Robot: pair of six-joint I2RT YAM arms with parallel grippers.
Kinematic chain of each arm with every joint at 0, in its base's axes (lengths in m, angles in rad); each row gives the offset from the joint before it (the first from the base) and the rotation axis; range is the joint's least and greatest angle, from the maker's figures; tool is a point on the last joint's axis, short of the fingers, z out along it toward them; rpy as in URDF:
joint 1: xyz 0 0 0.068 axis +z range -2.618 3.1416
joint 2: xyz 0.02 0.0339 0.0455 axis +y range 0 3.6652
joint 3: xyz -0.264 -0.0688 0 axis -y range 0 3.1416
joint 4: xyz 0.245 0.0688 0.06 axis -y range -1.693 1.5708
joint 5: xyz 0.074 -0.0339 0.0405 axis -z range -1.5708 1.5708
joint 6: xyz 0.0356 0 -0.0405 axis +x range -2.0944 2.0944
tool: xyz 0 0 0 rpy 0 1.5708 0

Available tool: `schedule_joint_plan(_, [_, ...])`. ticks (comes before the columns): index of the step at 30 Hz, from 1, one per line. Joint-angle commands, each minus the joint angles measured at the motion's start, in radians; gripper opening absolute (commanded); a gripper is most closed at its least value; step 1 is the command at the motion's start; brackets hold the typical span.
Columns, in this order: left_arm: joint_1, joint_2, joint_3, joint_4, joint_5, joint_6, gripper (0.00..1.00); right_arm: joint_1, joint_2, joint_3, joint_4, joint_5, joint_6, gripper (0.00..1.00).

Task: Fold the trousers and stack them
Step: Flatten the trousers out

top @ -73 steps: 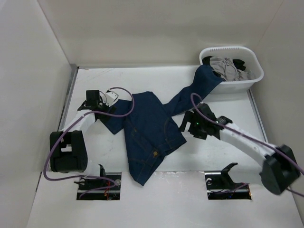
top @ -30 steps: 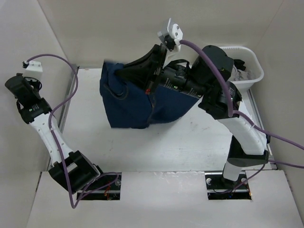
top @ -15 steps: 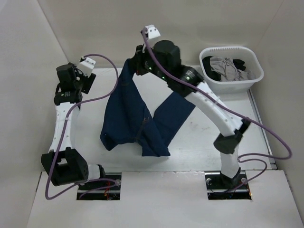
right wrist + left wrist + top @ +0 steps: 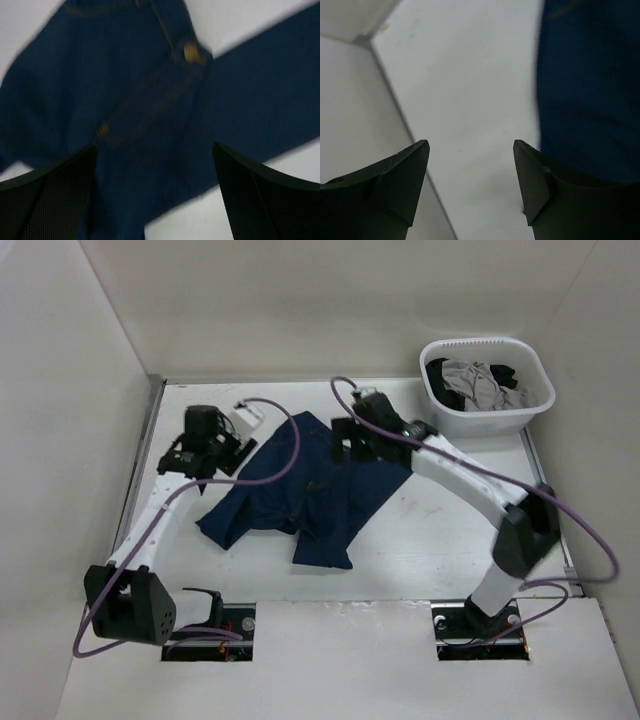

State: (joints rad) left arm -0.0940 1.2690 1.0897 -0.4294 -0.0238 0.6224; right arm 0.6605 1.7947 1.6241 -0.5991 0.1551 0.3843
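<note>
Both grippers stand with jaws apart and hold nothing. The left gripper [image 4: 212,453] hangs well above the table [image 4: 440,540] at the left edge of the trousers [image 4: 300,495]. Its wrist view shows bare white tabletop between the fingers of the left gripper [image 4: 470,150], with the trousers [image 4: 590,90] to one side. The right gripper [image 4: 350,442] hovers over the rear part of the denim. In its wrist view the jaws of the right gripper [image 4: 155,150] spread wide above the trousers [image 4: 150,100], where a brass button [image 4: 190,51] and orange-tan stitching show.

Half a second earlier the right arm was raised high with the jeans hanging from its gripper, and the left arm stood up at the rear left. Now both arms are lower and the jeans have dropped: they lie crumpled on the table between the 2 grippers, with 1 leg running out toward the right rear and another part reaching toward the near edge.

At the rear right corner the white laundry basket [image 4: 490,422] sits unchanged. It holds a grey garment [image 4: 470,380] and black garments [image 4: 440,392] heaped together.
</note>
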Motion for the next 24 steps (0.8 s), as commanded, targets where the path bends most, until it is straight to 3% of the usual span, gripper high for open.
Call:
schedule_joint_plan(1, [-0.164,-0.101,-0.056,-0.214,0.086,-0.068,0.67,0.024,-0.312,-0.311,0.172,0.0,0.169,1.0])
schedule_joint_plan(4, [-0.336,-0.114,-0.076,-0.351,0.238,-0.171,0.66,0.041,-0.438,-0.58,0.269,-0.109,0.299,1.0])
schedule_joint_plan(8, [-0.46,-0.068,-0.099,-0.35,0.361,-0.285,0.66,0.147,-0.495,-0.84,0.522,-0.262,0.454,0.88])
schedule_joint_plan(15, [-0.575,0.076,-0.126,-0.249,0.383,-0.354,0.65,0.239,-0.381,-0.974,0.797,-0.304,0.587,0.88])
schedule_joint_plan(16, [-0.583,0.081,-0.142,-0.226,0.377,-0.349,0.65,0.245,-0.341,-0.966,0.818,-0.318,0.591,0.82])
schedule_joint_plan(17, [-0.582,0.081,-0.157,-0.209,0.372,-0.346,0.66,0.248,-0.301,-0.949,0.838,-0.339,0.591,0.65])
schedule_joint_plan(19, [-0.553,0.075,-0.18,-0.186,0.358,-0.333,0.66,0.282,-0.241,-0.867,0.84,-0.38,0.565,0.14])
schedule_joint_plan(20, [-0.519,0.067,-0.191,-0.175,0.339,-0.319,0.66,0.309,-0.224,-0.809,0.817,-0.385,0.524,0.0])
schedule_joint_plan(24, [-0.273,0.029,-0.211,-0.126,0.28,-0.299,0.67,0.438,-0.184,-0.54,0.528,-0.262,0.229,0.0])
